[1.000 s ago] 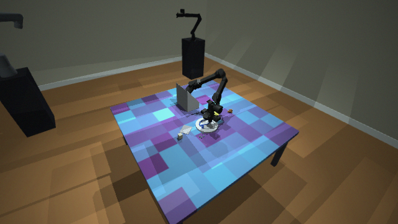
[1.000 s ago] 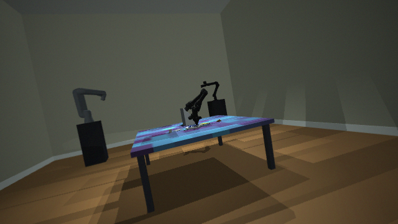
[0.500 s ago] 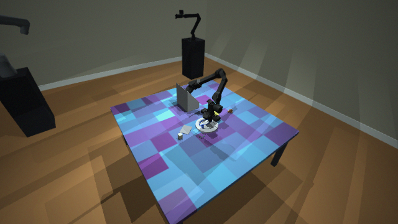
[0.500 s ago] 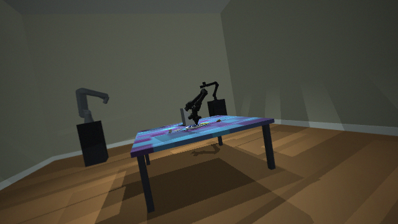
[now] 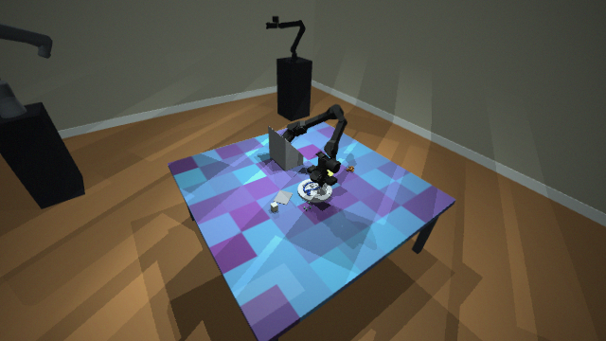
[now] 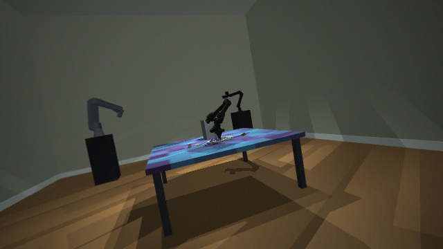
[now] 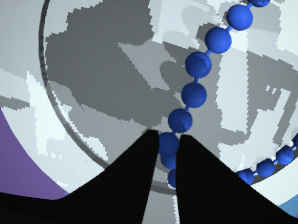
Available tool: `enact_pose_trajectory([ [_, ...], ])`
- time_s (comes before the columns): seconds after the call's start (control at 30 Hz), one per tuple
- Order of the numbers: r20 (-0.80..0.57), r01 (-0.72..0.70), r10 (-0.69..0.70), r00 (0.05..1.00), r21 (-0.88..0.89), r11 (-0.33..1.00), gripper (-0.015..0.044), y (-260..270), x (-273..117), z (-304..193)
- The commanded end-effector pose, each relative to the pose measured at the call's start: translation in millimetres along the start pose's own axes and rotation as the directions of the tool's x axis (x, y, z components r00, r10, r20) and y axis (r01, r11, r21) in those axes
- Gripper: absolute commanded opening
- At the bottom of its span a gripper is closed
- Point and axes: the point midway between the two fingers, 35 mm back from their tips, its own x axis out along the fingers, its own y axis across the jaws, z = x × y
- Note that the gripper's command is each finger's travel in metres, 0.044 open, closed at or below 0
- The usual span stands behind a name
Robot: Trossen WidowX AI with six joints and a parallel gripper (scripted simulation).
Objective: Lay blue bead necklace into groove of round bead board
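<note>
The round white bead board point(image 5: 310, 199) point(image 7: 27, 55) lies on the table, with a thin dark groove point(image 7: 41, 55) running round inside its rim. The blue bead necklace point(image 5: 310, 190) point(image 7: 194, 95) lies on the board. In the wrist view one strand runs from the fingertips up to the right across the board's inner face, inside the groove. More beads at the lower right follow the groove's curve. My gripper point(image 5: 323, 187) point(image 6: 219, 137) point(image 7: 166, 141) is low over the board, its fingers shut on a bead of the necklace. The fingers hide part of the groove and some beads.
An upright grey panel point(image 5: 284, 151) point(image 6: 205, 129) stands behind the board. A flat pale tile point(image 5: 283, 197) and a small pale cube point(image 5: 274, 206) point(image 6: 190, 145) lie left of it. A small orange object point(image 5: 350, 169) point(image 6: 243, 133) and a partly hidden yellow one point(image 5: 329, 173) are beyond the gripper.
</note>
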Motion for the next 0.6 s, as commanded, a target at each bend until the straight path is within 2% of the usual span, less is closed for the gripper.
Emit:
enact_pose_trajectory([
  [0.0, 0.0, 0.0, 0.0, 1.0, 0.001, 1.0, 0.0053, 0.0, -0.4, 0.0],
  [0.47, -0.004, 0.002, -0.002, 1.0, 0.002, 1.0, 0.042, 0.2, -1.3, -0.3],
  [0.5, -0.002, 0.001, -0.001, 1.0, 0.003, 1.0, 0.044, 0.1, -1.1, 0.3],
  [0.57, -0.004, 0.002, -0.002, 1.0, 0.002, 1.0, 0.044, 0.1, -1.3, 0.3],
])
